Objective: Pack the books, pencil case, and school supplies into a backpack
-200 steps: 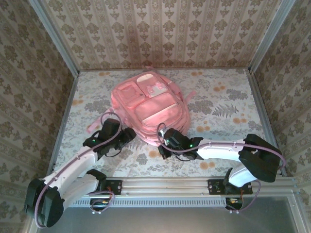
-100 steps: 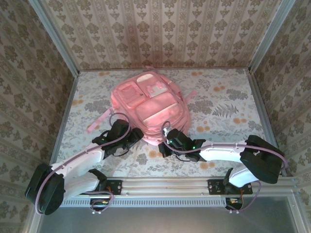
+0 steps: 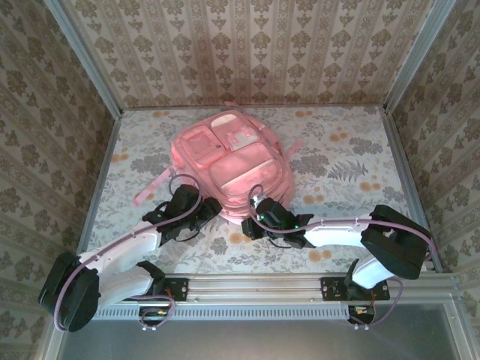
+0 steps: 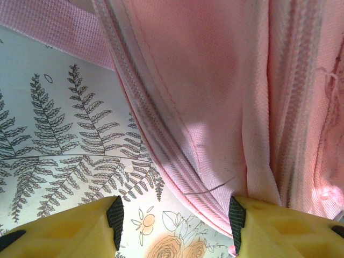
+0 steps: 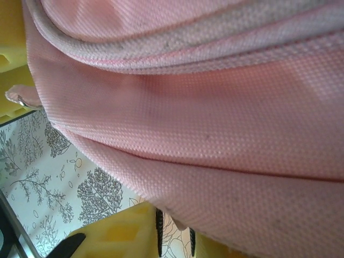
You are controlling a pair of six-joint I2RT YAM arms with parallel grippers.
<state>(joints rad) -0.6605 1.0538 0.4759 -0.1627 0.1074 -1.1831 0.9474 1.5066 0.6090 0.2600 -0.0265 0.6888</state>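
Backpack (image 3: 232,161) is laid flat mid-table (image 3: 337,150). Left fingers (image 4: 80,231) are spread at its near-left seam. Right fingers (image 5: 129,232) are barely parted under the fabric, with nothing pinched. Risk: slack fabric could be missed or bunched, so no opening is made.

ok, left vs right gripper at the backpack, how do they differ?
Opening: left gripper wide apart, right gripper a narrow gap. Place: left gripper at the backpack's near-left corner, right gripper further right along its near edge. View: tablecloth shows broadly by the left gripper; pink fabric covers most by the right gripper. Shared: yellow fingers, both low against the backpack, neither visibly clamping it.
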